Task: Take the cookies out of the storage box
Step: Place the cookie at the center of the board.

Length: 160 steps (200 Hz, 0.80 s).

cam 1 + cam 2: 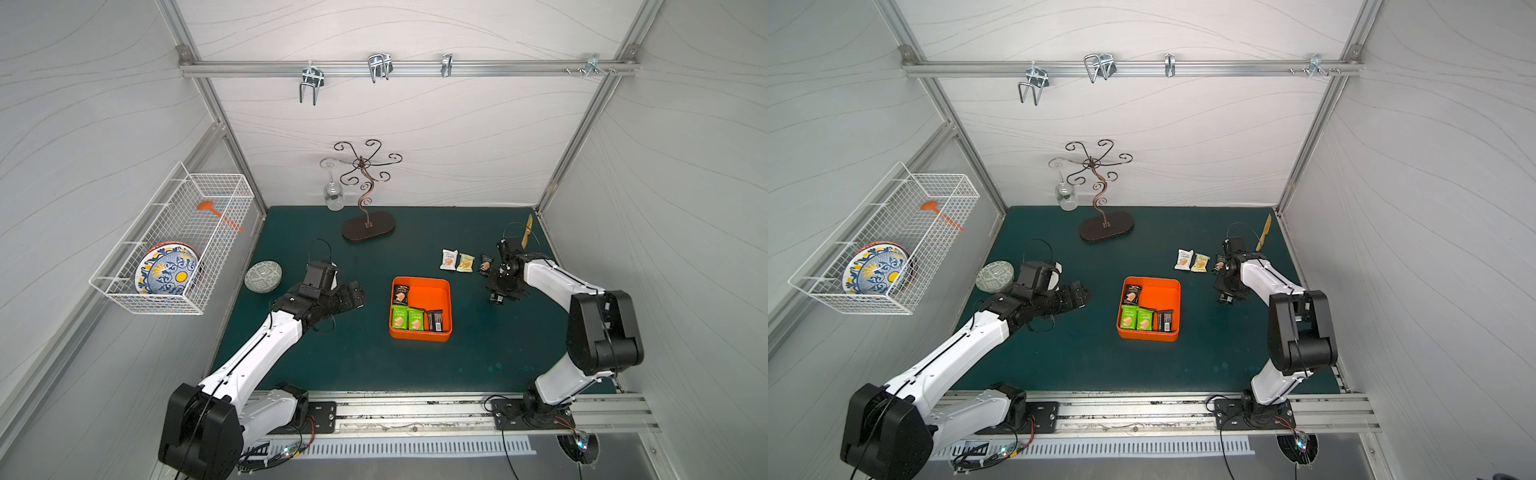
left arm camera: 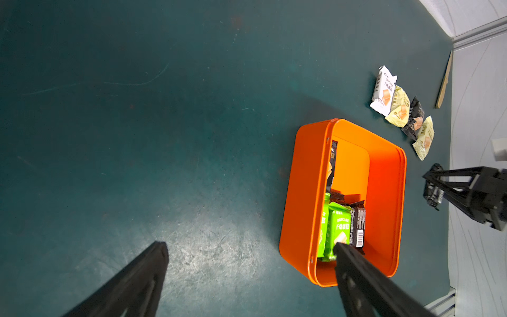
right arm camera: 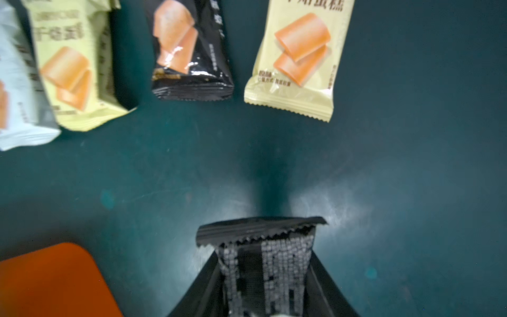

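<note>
Progress looks roughly halfway: four small foil cookie packets (image 2: 399, 109) lie near the far right corner of the dark green worktop (image 1: 374, 353), four more show in the shallow orange plastic storage box (image 1: 432, 296), right fingers (image 3: 197, 296) clamp another black foil packet (image 3: 260, 232), and left fingers (image 2: 356, 277) spread empty.

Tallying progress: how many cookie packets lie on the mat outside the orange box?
4, in a row beyond the box: white packet, yellow packet, black packet, second yellow packet. The right gripper holds a fifth packet.
</note>
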Available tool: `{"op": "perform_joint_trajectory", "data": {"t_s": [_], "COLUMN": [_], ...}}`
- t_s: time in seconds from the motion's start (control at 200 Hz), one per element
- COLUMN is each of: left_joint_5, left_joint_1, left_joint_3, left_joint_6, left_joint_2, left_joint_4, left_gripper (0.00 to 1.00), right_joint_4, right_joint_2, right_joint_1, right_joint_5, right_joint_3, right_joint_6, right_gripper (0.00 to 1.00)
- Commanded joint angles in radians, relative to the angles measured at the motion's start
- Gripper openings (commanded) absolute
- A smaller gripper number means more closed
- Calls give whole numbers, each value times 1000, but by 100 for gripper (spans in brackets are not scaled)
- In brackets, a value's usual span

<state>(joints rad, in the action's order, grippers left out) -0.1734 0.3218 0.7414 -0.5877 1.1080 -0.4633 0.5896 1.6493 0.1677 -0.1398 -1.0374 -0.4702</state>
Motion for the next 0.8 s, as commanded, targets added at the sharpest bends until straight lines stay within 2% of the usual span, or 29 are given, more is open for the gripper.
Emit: {"op": "perform_joint_trajectory", "data": {"t_s": [0.0,0.305,0.39,0.48,0.565,0.695,0.795], "left_joint_5": [-5,11,10,11,11,8,5], "left_joint_1": [0,0,0,0,0,0,1], "left_joint_3": [10,1,1,1,1,9,13], "left_joint_6": [-8,-1,-1,-1,0,2,2], "left_joint_2": [3,-22,-20,-20,-20,-14,-8], "left_joint_4": [23,8,8,7,8,8,16], "left_gripper": [98,98,98,98,98,98,98], "right_joint_4": [-60,-86,-83,-71,-48,12,69], "right_joint_2": [54,125,130,125,99,15,-65], "right_joint_1": [-16,-26,-25,-26,-25,-13,39], "right_joint_5": [13,33,33,35,30,20,4], "right_joint_3": [-1,-5,-7,-13,-19,-27,-27], "right_joint_6": [12,3,2,0,5,6,6], "right_gripper": [43,45,48,56,62,63,64]}}
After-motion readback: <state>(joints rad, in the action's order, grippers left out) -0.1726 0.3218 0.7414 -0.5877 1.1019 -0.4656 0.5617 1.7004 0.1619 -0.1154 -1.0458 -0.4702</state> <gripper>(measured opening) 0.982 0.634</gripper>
